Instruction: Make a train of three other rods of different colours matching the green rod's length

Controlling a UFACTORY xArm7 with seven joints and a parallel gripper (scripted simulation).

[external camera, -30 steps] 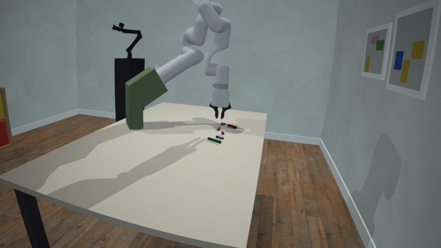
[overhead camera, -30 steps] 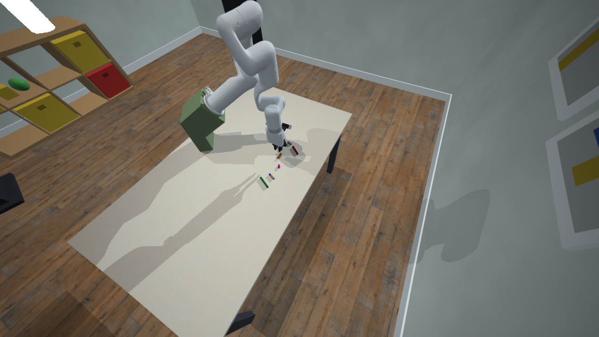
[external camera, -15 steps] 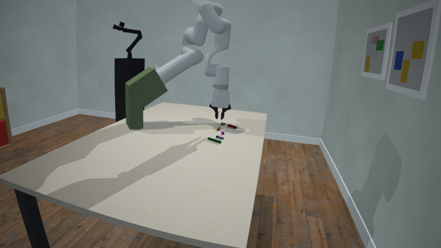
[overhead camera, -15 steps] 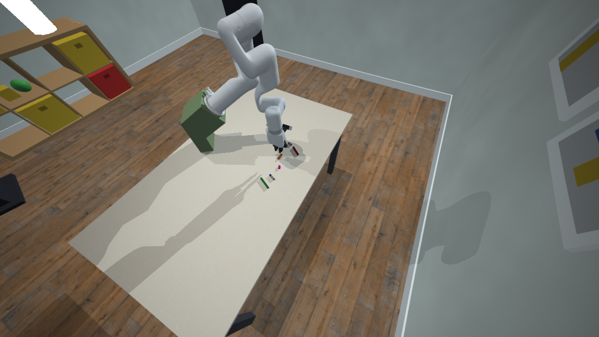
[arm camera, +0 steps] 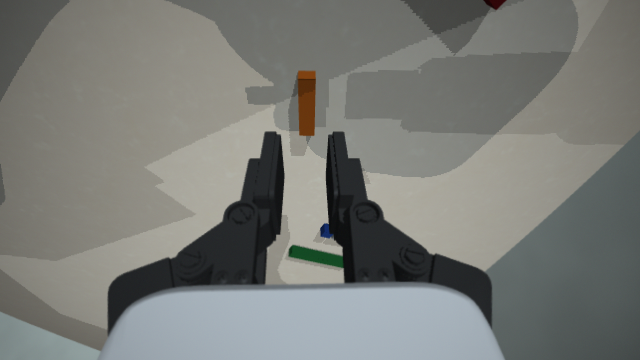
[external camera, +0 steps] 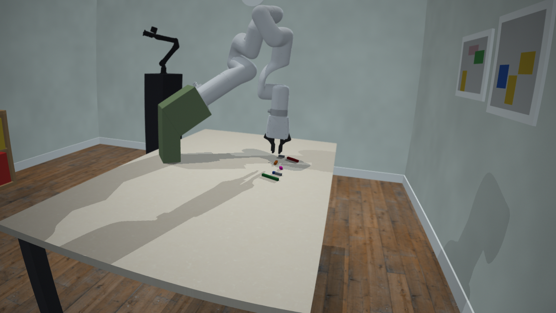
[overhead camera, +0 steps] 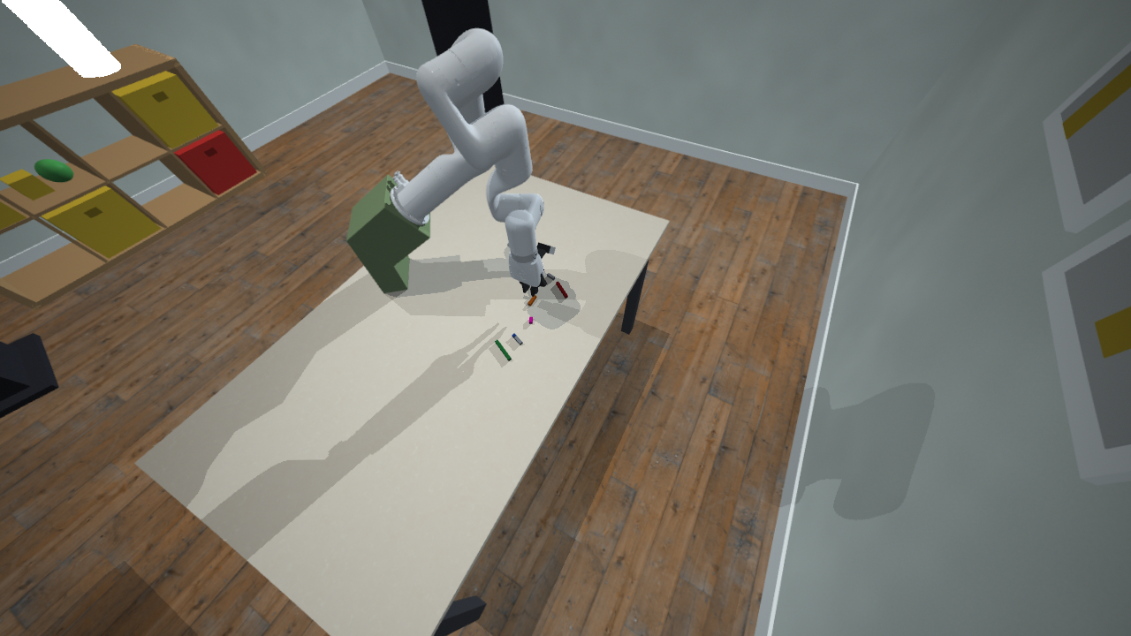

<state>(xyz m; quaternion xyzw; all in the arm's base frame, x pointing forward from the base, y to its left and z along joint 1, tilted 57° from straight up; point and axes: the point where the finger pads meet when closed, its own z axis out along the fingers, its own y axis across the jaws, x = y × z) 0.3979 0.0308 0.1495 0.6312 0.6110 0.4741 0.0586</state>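
Note:
My gripper [overhead camera: 535, 286] [external camera: 280, 151] [arm camera: 304, 154] hangs a little above the table, fingers narrowly apart with nothing between them. The orange rod [overhead camera: 532, 301] [external camera: 275, 162] [arm camera: 306, 102] lies flat just beyond the fingertips, in line with the gap. The green rod [overhead camera: 503, 351] [external camera: 270, 177] [arm camera: 316, 257] lies nearer the table's middle. Beside it a blue rod [external camera: 274, 172] [arm camera: 326, 230] lies end to end with a grey rod [overhead camera: 517, 339] [external camera: 278, 174]. The magenta rod [overhead camera: 530, 320] [external camera: 281, 167] lies between these and the orange rod.
A red rod [overhead camera: 560, 290] [external camera: 292, 159] [arm camera: 495, 3] lies to the right of the gripper, near the table's edge. A second grey rod [external camera: 281, 156] lies under the gripper. The arm's green base block [overhead camera: 384, 237] [external camera: 174, 124] stands at the table's far left.

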